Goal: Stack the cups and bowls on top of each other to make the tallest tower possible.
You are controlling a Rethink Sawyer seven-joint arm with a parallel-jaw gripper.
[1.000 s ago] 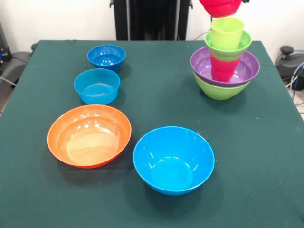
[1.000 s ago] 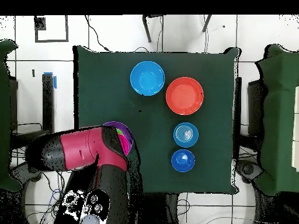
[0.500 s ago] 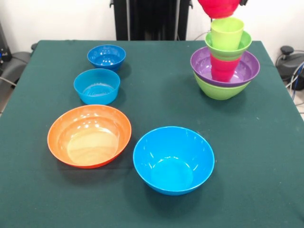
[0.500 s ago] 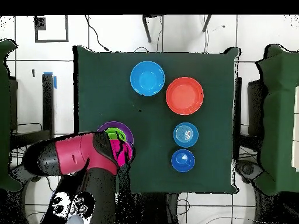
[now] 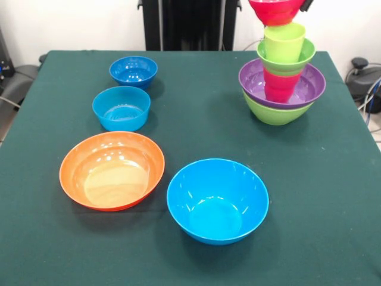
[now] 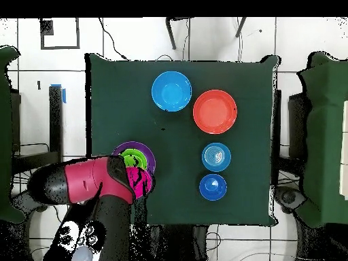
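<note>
The tower (image 5: 280,83) stands at the right far part of the green tabletop (image 5: 196,125) in the front view. From the bottom it is 1 large lime-green bowl (image 5: 272,113), 1 wide purple bowl (image 5: 306,89) nested in it, 1 red cup (image 5: 280,86) standing in the purple bowl, 1 small lime-green bowl (image 5: 297,59) on the red cup, and 1 lime-green cup (image 5: 284,40) in that small bowl.

A small pink-red bowl (image 5: 275,10) hangs at the top edge, behind the green cup and not over its rim. Only a dark bit of the end effector (image 5: 306,5) shows beside this bowl, but it is gripping the bowl. In the overhead view the red and black arm (image 6: 88,182) covers much of the tower, with purple and green edges showing past it.

The other 4 bowls sit apart from the tower: 1 dark blue small bowl (image 5: 133,71), 1 light blue small bowl (image 5: 121,108) just in front of it, 1 large orange bowl (image 5: 112,170) and 1 large light blue bowl (image 5: 217,200) beside it. All 4 stand upright and empty.
</note>
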